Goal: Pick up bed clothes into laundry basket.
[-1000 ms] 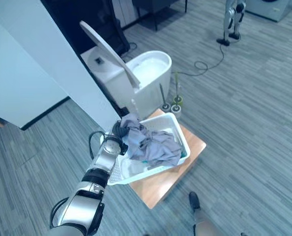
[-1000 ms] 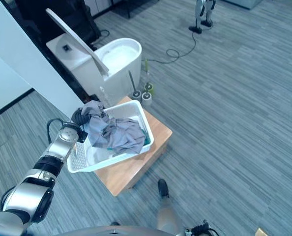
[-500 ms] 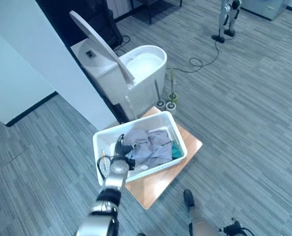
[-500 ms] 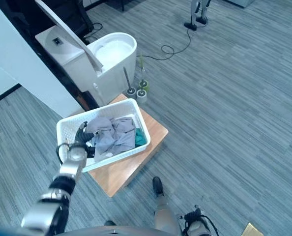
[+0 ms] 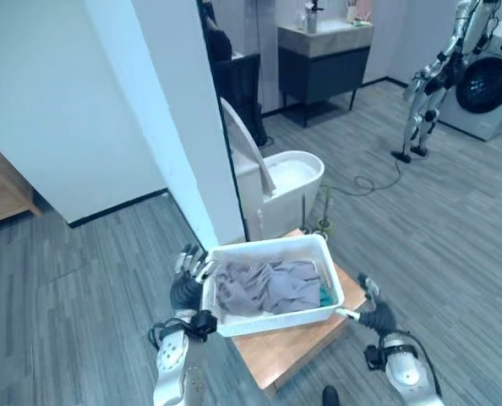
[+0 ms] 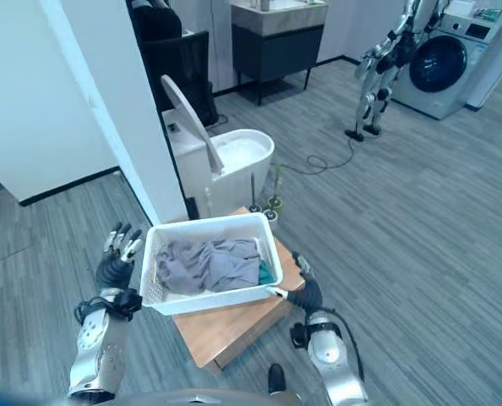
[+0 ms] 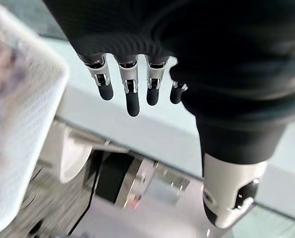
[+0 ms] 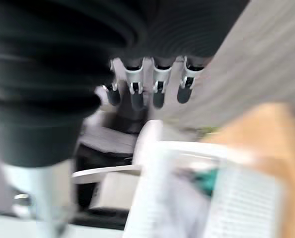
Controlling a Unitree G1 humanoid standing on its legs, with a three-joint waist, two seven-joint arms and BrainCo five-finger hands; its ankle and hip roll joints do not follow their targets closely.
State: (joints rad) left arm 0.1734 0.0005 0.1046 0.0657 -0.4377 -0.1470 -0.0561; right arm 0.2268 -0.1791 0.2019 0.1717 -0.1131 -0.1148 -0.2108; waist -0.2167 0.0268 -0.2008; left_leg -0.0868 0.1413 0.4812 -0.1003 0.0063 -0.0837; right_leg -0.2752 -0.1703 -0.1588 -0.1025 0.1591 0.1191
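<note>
A white laundry basket (image 5: 276, 318) stands on a low wooden table (image 5: 293, 348). Crumpled grey bed clothes (image 5: 268, 288) lie inside it, with a teal piece (image 5: 324, 296) at the right end. My left hand (image 5: 186, 286) is raised just outside the basket's left end, open, fingers (image 7: 130, 91) straight and holding nothing. My right hand (image 5: 375, 315) hovers by the basket's right front corner, also open. In the right wrist view its straight fingers (image 8: 146, 91) point past the basket's rim (image 8: 150, 148).
Directly behind the basket is a white toilet (image 5: 285, 182) with its lid up, and brushes (image 5: 323, 222) stand beside it. A white wall corner (image 5: 192, 127) rises to the left. A dark cabinet (image 5: 323, 63), another humanoid robot (image 5: 428, 85) and a washing machine (image 5: 488, 85) stand at the back.
The camera has tilted up and pulled back. My left hand has let go of the grey cloth and come out to the basket's left side. My right hand has come into view.
</note>
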